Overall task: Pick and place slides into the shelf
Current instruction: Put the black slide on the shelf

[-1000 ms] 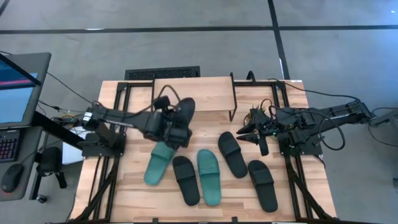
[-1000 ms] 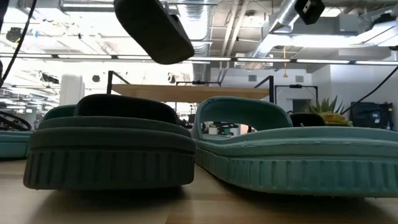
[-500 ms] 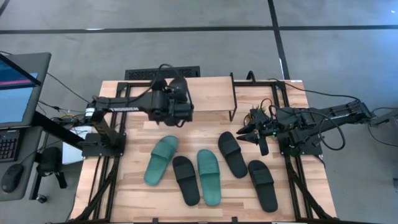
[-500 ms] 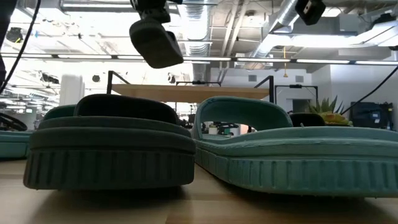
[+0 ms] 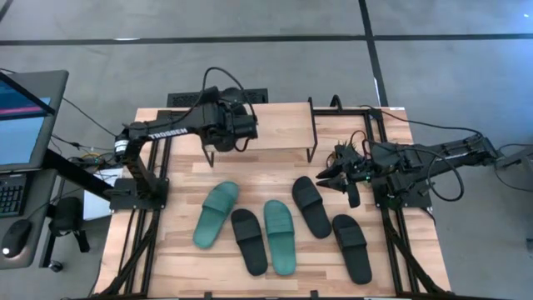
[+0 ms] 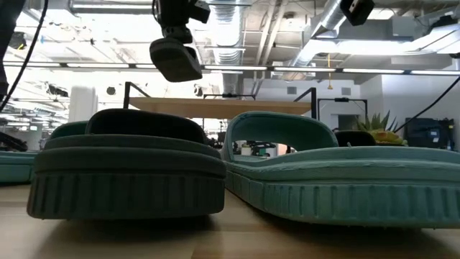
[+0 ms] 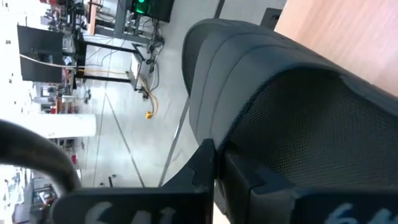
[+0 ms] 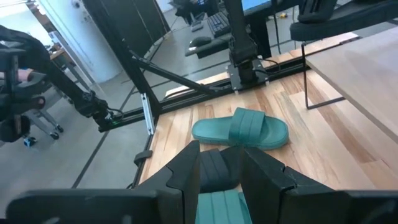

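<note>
Left gripper [image 5: 237,127], clamped on a black slide [image 6: 175,59], hovers over the shelf [image 5: 283,125]; next, lower and release. Right gripper [image 5: 333,179] waits, half-open, empty.

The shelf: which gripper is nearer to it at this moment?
Left. The left gripper, its jaws shut on a black slide, is above the shelf top board's left part. The right gripper waits beyond the shelf's right end, over the table.

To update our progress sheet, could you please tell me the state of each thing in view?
Left end effector: shut on the black rubber slide, above the shelf.
Black rubber slide: held in the air.
Small wooden-topped shelf: no slide on top.
Two teal green rubber slides: flat on the wooden table.
Three other black slides: likewise.
Right end effector: open, empty.
</note>
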`<state>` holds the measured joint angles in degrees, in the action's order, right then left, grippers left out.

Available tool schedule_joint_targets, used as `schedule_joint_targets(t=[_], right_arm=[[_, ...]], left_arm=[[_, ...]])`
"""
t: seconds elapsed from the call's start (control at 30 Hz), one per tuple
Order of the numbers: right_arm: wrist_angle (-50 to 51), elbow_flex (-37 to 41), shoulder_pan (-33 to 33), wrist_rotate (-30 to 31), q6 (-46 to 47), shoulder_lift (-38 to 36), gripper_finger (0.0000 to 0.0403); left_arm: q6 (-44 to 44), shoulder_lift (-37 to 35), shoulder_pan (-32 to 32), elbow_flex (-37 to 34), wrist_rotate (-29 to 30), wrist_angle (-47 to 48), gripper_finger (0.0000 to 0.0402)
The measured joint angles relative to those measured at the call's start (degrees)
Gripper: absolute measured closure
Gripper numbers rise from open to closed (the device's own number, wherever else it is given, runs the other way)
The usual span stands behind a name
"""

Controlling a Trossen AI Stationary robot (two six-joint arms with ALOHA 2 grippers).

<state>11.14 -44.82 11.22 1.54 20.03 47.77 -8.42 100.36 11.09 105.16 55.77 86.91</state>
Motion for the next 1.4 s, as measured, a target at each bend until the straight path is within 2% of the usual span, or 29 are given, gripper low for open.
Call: schedule_joint_targets(t=[0.17, 0.33, 0.87, 1.4], right_arm=[[0.0, 0.0, 0.0, 0.0, 0.0, 0.0, 0.0305], [0.1, 0.0, 0.0, 0.0, -0.1, 0.0, 0.0305], [0.1, 0.0, -0.1, 0.0, -0.5, 0.0, 0.0305], [0.2, 0.0, -0.1, 0.0, -0.5, 0.0, 0.0305]], left_arm=[[3.9, 0.0, 1.2, 0.0, -1.3, -2.5, 0.0401], [2.6, 0.0, 2.9, -0.4, -3.0, -3.0, 0.0401], [1.8, 0.1, 4.3, -11.7, -4.6, -7.0, 0.0401], [6.1, 0.1, 5.9, -11.9, -4.9, -6.9, 0.0401]])
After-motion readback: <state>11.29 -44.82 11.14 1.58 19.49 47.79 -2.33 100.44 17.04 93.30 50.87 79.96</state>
